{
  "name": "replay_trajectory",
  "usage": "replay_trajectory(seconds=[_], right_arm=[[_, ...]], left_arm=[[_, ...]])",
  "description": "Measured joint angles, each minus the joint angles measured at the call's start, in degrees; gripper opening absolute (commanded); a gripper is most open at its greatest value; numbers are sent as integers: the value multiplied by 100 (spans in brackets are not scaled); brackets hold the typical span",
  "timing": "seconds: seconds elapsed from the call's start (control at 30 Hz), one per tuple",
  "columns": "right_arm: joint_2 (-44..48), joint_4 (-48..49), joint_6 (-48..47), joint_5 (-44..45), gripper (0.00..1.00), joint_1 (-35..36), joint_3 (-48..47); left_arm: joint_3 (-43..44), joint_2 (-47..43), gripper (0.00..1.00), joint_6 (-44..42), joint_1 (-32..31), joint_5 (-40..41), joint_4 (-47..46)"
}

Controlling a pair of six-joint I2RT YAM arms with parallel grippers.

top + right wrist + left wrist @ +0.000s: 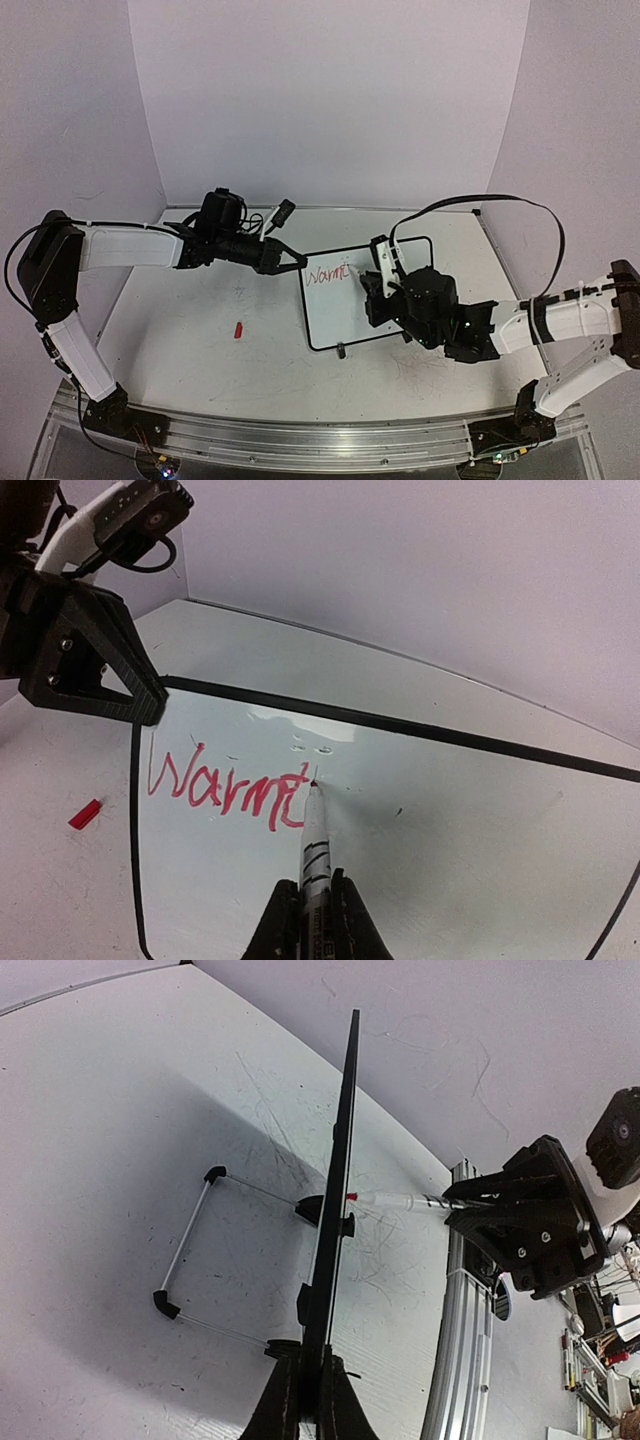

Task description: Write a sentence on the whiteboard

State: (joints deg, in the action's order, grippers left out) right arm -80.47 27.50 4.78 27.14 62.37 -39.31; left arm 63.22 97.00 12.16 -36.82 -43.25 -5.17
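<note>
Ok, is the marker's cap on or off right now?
Off. The bare tip of the marker touches the whiteboard beside the red writing; a small red piece, maybe its cap, lies on the table.

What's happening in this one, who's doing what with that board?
Two robot arms are writing on a small whiteboard. The left end effector grips the board at its far left corner, steadying it. The right end effector holds a marker with its tip on the board, right after the last stroke. The red letters read "Warmt", so the sentence is only begun. A small red piece, possibly the marker's cap, lies on the table left of the board.
</note>
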Motion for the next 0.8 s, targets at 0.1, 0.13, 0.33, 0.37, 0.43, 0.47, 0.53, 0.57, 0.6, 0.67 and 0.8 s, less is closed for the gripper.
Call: replay_trajectory(seconds=[0.1, 0.13, 0.33, 0.37, 0.43, 0.47, 0.53, 0.57, 0.6, 0.67, 0.8], right_arm=[[412, 4, -2, 19, 0, -8, 277], [516, 8, -3, 29, 0, -8, 320], [439, 68, -28, -20, 0, -20, 332], [379, 67, -37, -38, 0, -23, 331], [280, 58, -66, -66, 0, -24, 319], [252, 49, -81, -72, 0, -24, 294], [214, 42, -118, -82, 0, -24, 222], [205, 46, -135, -84, 0, -24, 178], [204, 56, -150, -84, 0, -24, 141], [204, 96, -176, -83, 0, -24, 84], [180, 152, -199, -67, 0, -30, 18]], left_arm=[[0, -11, 0, -11, -1, -10, 2], [-1, -17, 0, -13, -3, -10, 3], [-7, -29, 0, -17, -4, -10, 7], [-8, -29, 0, -17, -4, -10, 7], [-10, -29, 0, -17, -4, -10, 7], [-12, -29, 0, -17, -4, -10, 7], [-21, -29, 0, -17, -4, -10, 4], [-24, -29, 0, -19, -4, -10, 4], [-24, -29, 0, -19, -4, -11, 4], [-24, -30, 0, -18, -4, -12, 4], [-24, -38, 0, -17, -4, -13, 6]])
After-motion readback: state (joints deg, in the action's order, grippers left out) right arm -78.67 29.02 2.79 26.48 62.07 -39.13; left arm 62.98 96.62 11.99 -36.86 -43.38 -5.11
